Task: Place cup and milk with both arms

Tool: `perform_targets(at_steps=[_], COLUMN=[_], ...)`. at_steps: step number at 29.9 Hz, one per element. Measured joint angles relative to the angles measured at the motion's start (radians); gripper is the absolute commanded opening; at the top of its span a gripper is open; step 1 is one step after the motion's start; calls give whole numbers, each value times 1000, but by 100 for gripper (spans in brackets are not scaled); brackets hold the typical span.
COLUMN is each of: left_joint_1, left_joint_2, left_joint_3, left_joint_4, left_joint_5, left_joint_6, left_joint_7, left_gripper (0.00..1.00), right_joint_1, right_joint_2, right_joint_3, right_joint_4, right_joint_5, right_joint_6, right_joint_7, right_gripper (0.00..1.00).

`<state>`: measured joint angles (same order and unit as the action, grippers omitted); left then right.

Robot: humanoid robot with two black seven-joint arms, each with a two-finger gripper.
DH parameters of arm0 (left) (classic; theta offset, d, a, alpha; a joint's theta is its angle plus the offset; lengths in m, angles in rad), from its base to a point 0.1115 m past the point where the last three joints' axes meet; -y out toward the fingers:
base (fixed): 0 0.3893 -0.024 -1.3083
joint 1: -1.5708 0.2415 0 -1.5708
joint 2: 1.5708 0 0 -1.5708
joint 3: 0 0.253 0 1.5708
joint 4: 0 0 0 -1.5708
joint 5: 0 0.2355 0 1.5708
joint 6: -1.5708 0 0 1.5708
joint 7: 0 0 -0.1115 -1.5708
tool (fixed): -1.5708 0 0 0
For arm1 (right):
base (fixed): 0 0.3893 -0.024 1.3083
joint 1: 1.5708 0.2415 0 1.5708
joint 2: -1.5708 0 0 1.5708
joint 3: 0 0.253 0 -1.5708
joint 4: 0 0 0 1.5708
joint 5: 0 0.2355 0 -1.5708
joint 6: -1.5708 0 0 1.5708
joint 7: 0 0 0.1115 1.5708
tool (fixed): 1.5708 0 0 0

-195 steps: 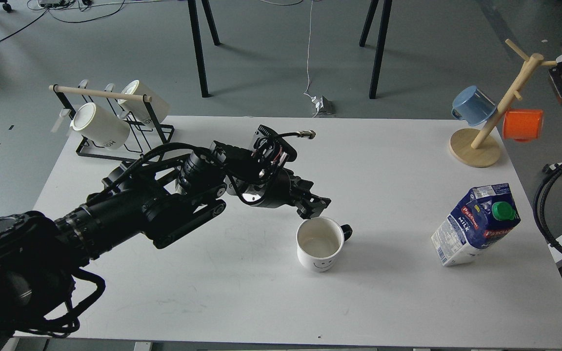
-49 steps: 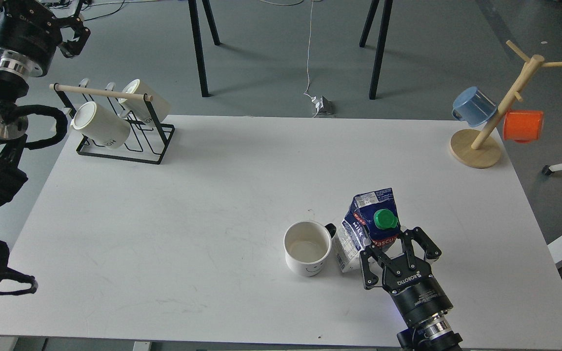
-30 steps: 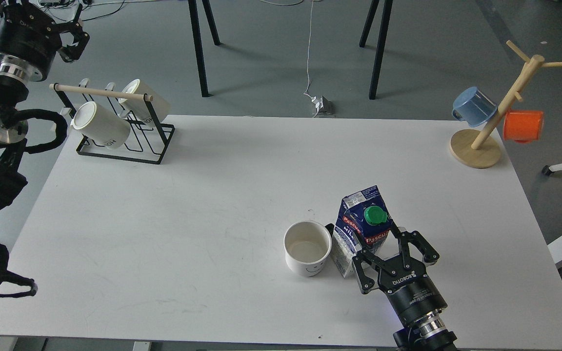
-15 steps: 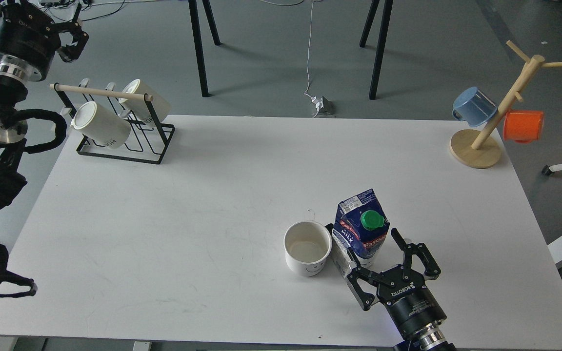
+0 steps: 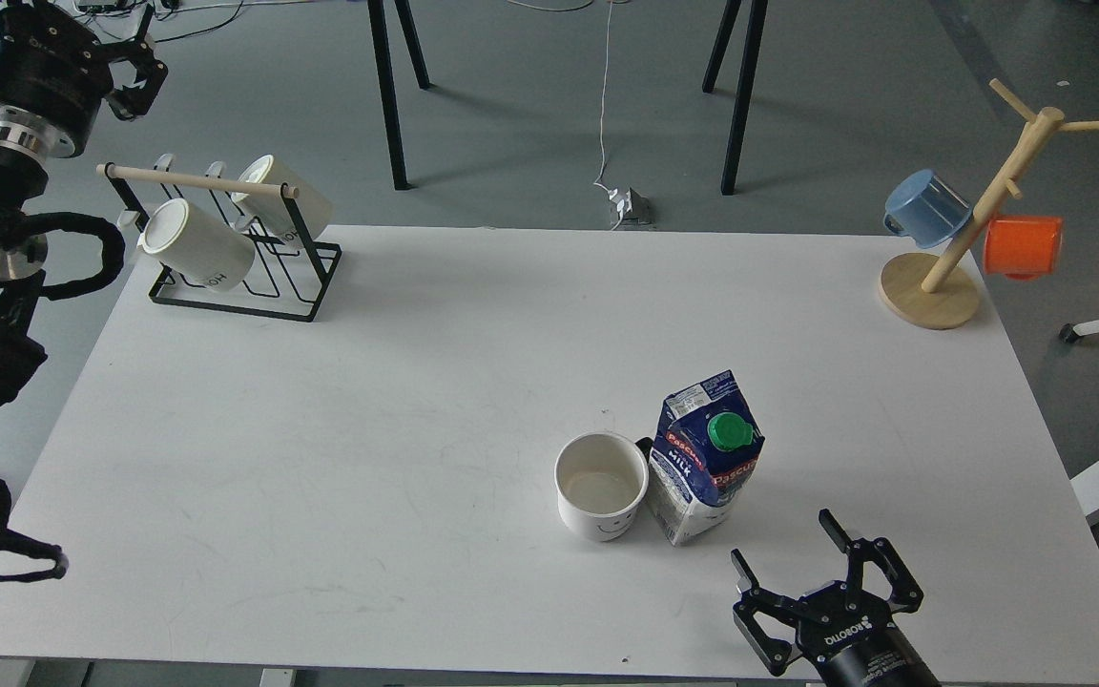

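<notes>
The white cup (image 5: 601, 486) with a black handle and a small smiley face stands upright on the white table (image 5: 416, 382), right of centre near the front. The blue and white milk carton (image 5: 706, 456) with a green cap stands upright right beside it, on its right. My right gripper (image 5: 786, 563) is open and empty near the table's front edge, a little in front of and to the right of the carton. My left gripper (image 5: 134, 57) is raised at the far upper left, off the table, and its fingers look open and empty.
A black wire rack (image 5: 225, 239) with two cream mugs stands at the back left. A wooden mug tree (image 5: 974, 215) with a blue cup (image 5: 926, 205) and an orange cup (image 5: 1022, 245) stands at the back right. Black table legs show behind.
My right gripper has let go of the milk carton and drawn back toward the front edge. The carton now stands upright beside the cup. The left arm has moved up and away from the cup to the far upper left.
</notes>
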<state>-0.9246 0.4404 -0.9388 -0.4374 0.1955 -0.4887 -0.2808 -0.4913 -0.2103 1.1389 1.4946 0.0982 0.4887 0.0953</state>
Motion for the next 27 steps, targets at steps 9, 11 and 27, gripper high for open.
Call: perform_targets(at_steps=[9,11,27], left_joint_1=[21,22,52], left_joint_2=[-2,-3,-15], left_joint_3=[-1,-2,-16], left_joint_4=[-3,-4,-10], left_joint_5=[-7,-8,-18], left_joint_6=[0,0,0], left_joint_7=[3,5,1], left_gripper=[99,99,99], right_joint_1=[10,64,842], right_joint_2=[-131,-139,-196], right_joint_3=[266,319,281], right_joint_4=[86,77,-453], right_joint_5=[7,7,0], right_joint_6=[0,0,0], right_joint_7=[6,8,-7], right_gripper=[99,99,99])
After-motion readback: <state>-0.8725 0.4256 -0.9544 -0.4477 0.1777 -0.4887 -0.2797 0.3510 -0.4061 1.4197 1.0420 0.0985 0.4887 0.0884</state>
